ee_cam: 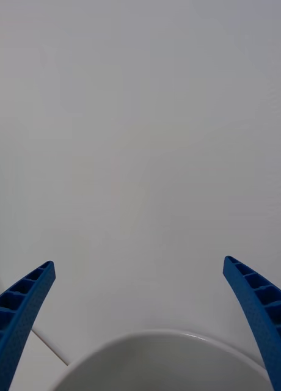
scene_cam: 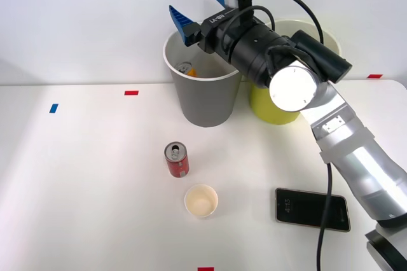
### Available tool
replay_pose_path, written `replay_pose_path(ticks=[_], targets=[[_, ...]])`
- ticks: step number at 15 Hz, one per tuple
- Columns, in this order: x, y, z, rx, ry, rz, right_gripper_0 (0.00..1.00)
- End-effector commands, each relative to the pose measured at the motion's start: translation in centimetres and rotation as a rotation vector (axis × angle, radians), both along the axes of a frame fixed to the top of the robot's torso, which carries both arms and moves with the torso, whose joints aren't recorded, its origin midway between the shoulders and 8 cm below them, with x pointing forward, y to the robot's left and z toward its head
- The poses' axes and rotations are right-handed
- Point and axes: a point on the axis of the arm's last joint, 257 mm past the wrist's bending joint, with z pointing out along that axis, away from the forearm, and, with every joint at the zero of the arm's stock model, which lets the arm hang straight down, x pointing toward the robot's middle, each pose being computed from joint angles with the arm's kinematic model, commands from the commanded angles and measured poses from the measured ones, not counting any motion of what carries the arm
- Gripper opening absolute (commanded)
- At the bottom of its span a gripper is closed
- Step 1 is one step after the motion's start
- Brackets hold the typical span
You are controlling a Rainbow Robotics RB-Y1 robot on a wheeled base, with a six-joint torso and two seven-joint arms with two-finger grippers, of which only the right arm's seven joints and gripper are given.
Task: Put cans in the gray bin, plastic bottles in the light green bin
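My right gripper (scene_cam: 197, 10) hangs open over the gray bin (scene_cam: 203, 102), its blue fingers spread wide with nothing between them. Into that bin falls an orange-and-white can (scene_cam: 186, 68), silver top showing. A short red can (scene_cam: 177, 159) stands upright on the white table, in front of the bin. The light green bin (scene_cam: 270, 105) stands just right of the gray one, largely hidden by my arm. In the right wrist view the gripper (ee_cam: 139, 266) faces a pale wall, with the gray bin's white rim (ee_cam: 156, 335) below it. No plastic bottles are in view.
A cream paper cup (scene_cam: 201, 200) stands just in front of the red can. A black phone (scene_cam: 312, 208) lies flat at the front right under my forearm. Small red and blue tape marks dot the table.
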Motion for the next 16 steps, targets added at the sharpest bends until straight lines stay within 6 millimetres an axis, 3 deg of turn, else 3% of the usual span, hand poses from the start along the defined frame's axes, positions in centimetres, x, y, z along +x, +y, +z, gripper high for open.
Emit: replay_pose_path(ticks=[1,7,13,16], targets=[[-4.4,-3.1,-1.1,0.060,0.006,0.026,1.00],[-11.0,-10.1,-3.9,0.146,0.026,-0.049,1.00],[-15.1,-17.5,-9.0,0.194,0.018,-0.293,1.00],[-16.5,-19.5,-11.3,0.252,0.057,-0.373,1.00]])
